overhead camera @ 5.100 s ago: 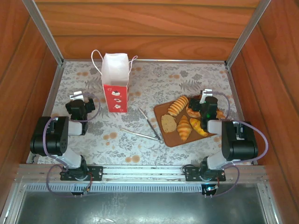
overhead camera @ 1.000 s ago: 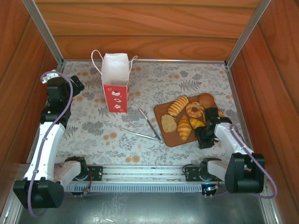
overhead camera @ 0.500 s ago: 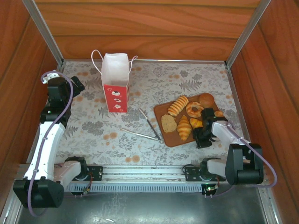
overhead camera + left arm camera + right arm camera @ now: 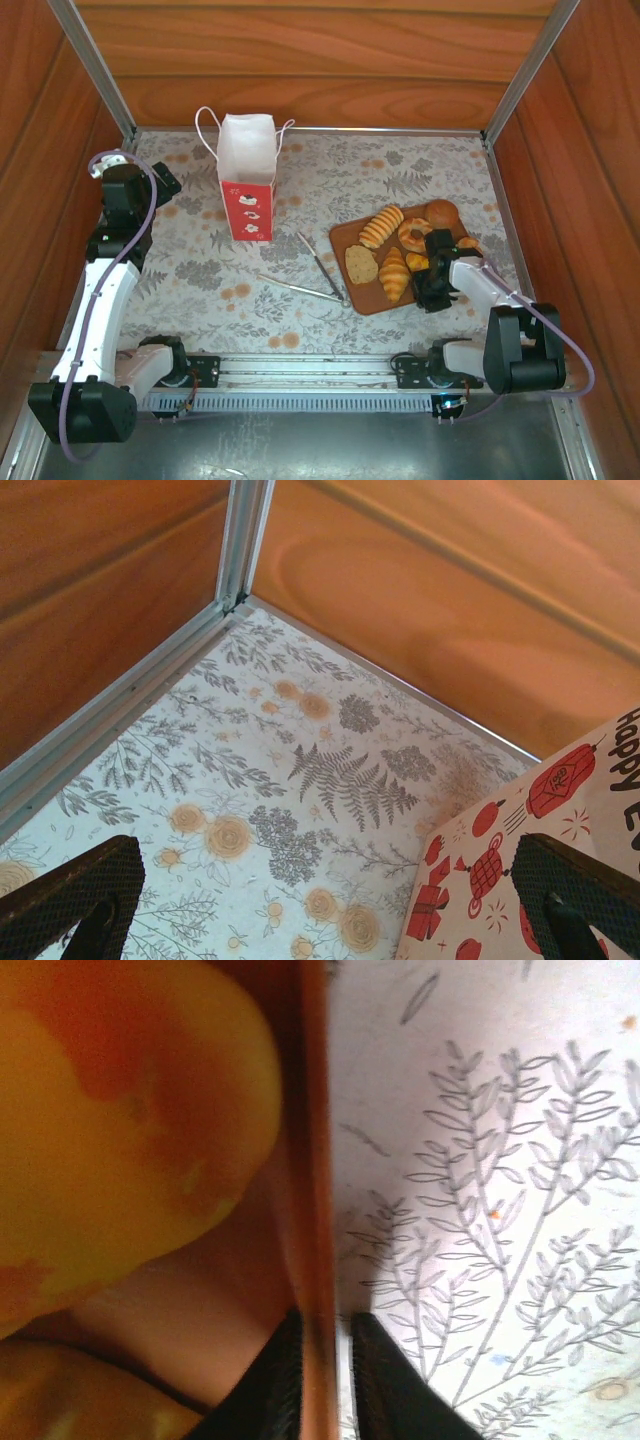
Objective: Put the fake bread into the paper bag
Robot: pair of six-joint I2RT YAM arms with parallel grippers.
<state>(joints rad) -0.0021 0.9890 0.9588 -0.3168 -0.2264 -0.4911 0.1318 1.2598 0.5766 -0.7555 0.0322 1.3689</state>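
Observation:
The fake bread lies on a flat brown board (image 4: 347, 238): a ridged roll (image 4: 381, 226), a ring (image 4: 414, 234), a round bun (image 4: 442, 212), a tan slice (image 4: 361, 264) and a croissant (image 4: 394, 274). My right gripper (image 4: 431, 291) is at the board's near right edge. In the right wrist view the right gripper (image 4: 325, 1380) is shut on the board's thin rim (image 4: 310, 1160), with a golden pastry (image 4: 110, 1130) close by. The paper bag (image 4: 246, 176) stands upright at the back left. My left gripper (image 4: 158, 186) hangs open to its left, the bag's red panel (image 4: 540, 860) beside its right finger.
Metal tongs (image 4: 312, 270) lie on the flowered cloth between the bag and the board. Wooden walls with metal rails (image 4: 100, 85) close in the table on three sides. The back left corner (image 4: 235, 600) is just ahead of the left gripper.
My right gripper has moved a long way across and down to the board and closed its jaws on the board's edge. The left arm has risen and the bread has not moved.

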